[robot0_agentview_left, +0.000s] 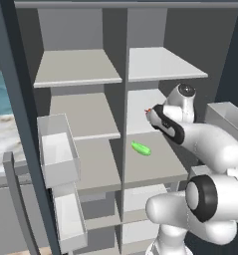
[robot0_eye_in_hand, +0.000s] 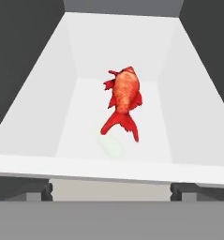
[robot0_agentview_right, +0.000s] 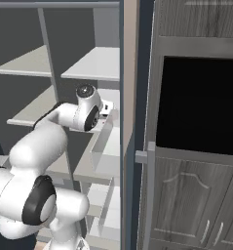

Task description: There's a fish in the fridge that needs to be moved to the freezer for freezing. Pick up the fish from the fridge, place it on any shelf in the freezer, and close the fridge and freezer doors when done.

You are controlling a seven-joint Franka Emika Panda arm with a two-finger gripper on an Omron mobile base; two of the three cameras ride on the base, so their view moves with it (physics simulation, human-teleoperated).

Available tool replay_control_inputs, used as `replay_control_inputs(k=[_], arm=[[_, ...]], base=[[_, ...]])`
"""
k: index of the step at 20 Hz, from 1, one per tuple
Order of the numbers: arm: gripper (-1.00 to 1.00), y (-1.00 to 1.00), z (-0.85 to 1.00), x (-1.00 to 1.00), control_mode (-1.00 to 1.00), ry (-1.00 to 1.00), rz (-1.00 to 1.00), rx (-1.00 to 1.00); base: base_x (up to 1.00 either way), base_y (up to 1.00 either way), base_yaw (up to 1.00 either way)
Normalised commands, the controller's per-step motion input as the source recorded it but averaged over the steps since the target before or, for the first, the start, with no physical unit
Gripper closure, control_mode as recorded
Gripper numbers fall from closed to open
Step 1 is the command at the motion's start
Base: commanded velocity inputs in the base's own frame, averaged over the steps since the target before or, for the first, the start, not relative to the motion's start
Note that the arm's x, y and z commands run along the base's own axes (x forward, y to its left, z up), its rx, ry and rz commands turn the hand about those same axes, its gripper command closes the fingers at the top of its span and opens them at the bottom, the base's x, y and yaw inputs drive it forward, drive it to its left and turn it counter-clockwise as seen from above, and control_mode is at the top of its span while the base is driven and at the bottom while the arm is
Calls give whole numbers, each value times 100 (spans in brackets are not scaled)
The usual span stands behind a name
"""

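The fish (robot0_eye_in_hand: 124, 101), red-orange, lies on a light grey shelf (robot0_eye_in_hand: 146, 56) in the right-hand half of the open appliance, the fridge (robot0_agentview_left: 160, 64). A red speck of the fish (robot0_agentview_left: 147, 110) peeks out just left of my hand. My gripper (robot0_eye_in_hand: 111, 191) hovers above the shelf's front edge, short of the fish, open, with nothing between its fingertips (robot0_eye_in_hand: 38, 191). From the right base view my gripper (robot0_agentview_right: 106, 108) points into that shelf. The freezer (robot0_agentview_left: 78, 67) is the left half, and its door (robot0_agentview_left: 18, 124) stands open.
A small green vegetable (robot0_agentview_left: 141, 148) lies on the fridge shelf below my hand. Clear bins (robot0_agentview_left: 58, 152) hang on the open freezer door. The fridge door (robot0_agentview_right: 130, 122) stands open edge-on beside my arm, with a clear bin (robot0_agentview_right: 106, 141). Grey cabinets (robot0_agentview_right: 196, 195) stand to the right.
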Motion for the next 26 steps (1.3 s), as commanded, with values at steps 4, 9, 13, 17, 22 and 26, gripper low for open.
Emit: replay_control_inputs(k=[4, 9, 13, 17, 22, 26], arm=[[-100, -2, -30, 19, -100, 0, 0, 0], [-100, 0, -29, 19, -100, 0, 0, 0], [-100, 0, -30, 22, -100, 0, 0, 0], [-100, -2, -12, 32, -100, 0, 0, 0], [-100, -2, -1, 33, -100, 0, 0, 0], [-100, -2, 0, 32, -100, 0, 0, 0]], base=[[0, 0, 0], [0, 0, 0], [0, 0, 0], [0, 0, 0], [0, 0, 0], [0, 0, 0]])
